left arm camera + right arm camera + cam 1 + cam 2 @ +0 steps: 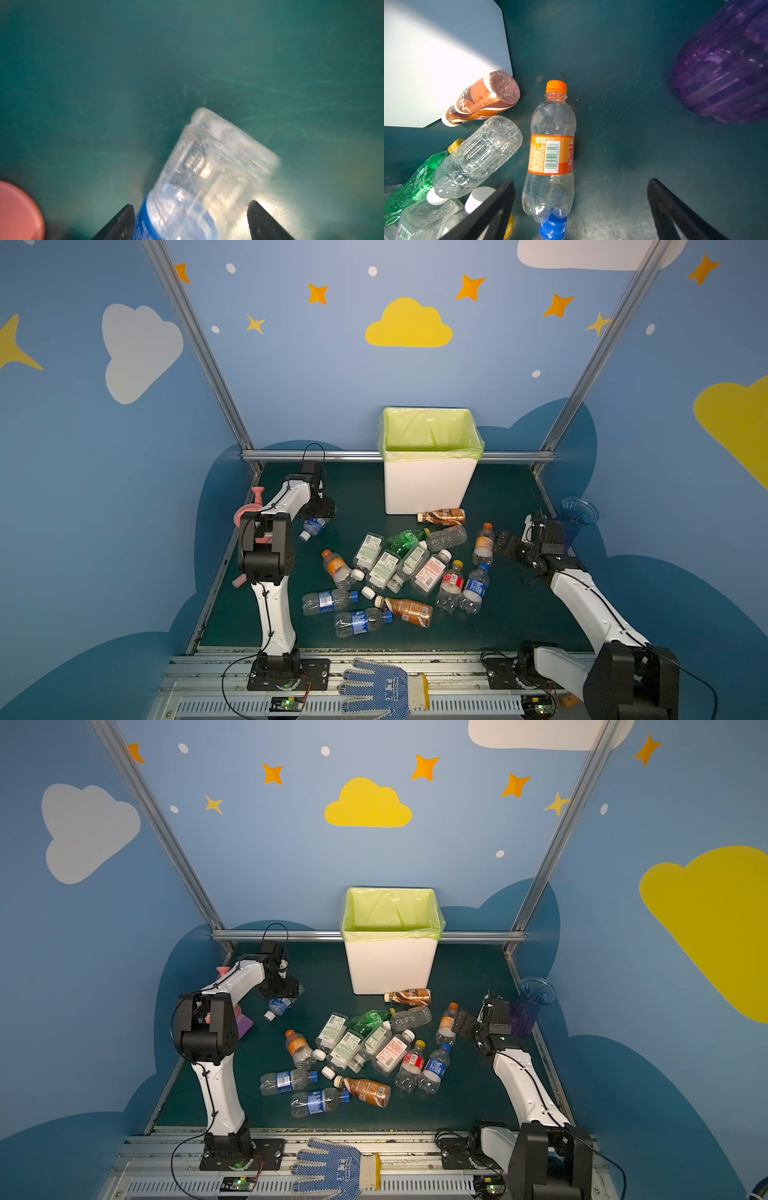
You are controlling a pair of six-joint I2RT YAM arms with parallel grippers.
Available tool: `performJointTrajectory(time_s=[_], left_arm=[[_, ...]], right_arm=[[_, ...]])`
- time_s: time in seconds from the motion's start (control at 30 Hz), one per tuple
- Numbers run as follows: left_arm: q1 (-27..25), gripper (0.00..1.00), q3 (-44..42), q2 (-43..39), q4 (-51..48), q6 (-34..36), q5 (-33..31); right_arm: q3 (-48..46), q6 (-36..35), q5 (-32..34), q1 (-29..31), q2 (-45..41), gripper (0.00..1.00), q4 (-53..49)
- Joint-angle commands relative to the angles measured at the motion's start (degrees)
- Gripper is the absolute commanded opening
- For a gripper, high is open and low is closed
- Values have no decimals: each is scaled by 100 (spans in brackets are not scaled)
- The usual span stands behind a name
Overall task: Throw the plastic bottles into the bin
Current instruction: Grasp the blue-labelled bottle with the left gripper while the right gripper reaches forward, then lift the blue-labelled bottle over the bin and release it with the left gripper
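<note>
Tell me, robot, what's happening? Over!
Left gripper open, straddling blue-label bottle. Right gripper open by orange-cap bottle. Nothing blocks bin.

Fifteen plastic bottles (430,572) (two of them brown), one bin (428,489), one vase (577,514) and one glove (374,689).

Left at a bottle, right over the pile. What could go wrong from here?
1. Blue-label bottle lies skewed and off-centre in the left gripper; closing may squirt it out.
2. Right gripper is open over the orange-capped bottle; one finger overhangs a white-capped bottle and may snag it.
</note>
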Motion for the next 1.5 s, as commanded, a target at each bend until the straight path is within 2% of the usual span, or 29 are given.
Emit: performJointTrajectory(time_s=[0.0,0.23,0.43,0.6,0.7,0.87,0.97,1.07,1.2,1.3,1.37,1.47], left_arm=[[-32,82,108,169,-388,-7,64],[-33,78,317,415,-469,24,143],[-31,62,359,400,-370,-70,334],[-25,49,254,77,-105,-215,557],[42,45,225,-282,136,-441,837],[290,39,312,-996,809,-1123,1763],[391,37,685,-1455,1332,-1509,2170],[399,37,1274,-1846,2023,-1839,2266],[386,37,1802,-2169,3719,-2780,2283],[198,37,1966,-2118,4916,-3499,2052],[-149,37,2381,-1820,4815,-3343,1898],[-900,39,3869,-796,3448,-2861,1937]], right_arm=[[65,49,69,-29,-84,98,-131],[52,71,69,-32,-92,98,-116],[39,92,77,-33,-101,98,-102],[39,91,104,-40,-119,98,-93],[39,89,104,-53,-119,98,-82],[39,73,104,-69,-135,98,-110],[56,68,95,-93,-170,98,-112],[91,56,86,-107,-235,98,-132],[118,21,101,-126,-382,98,-217],[114,-13,152,-157,-556,98,-294],[92,-14,166,-176,-674,98,-328],[39,43,121,-207,-836,98,-267]])
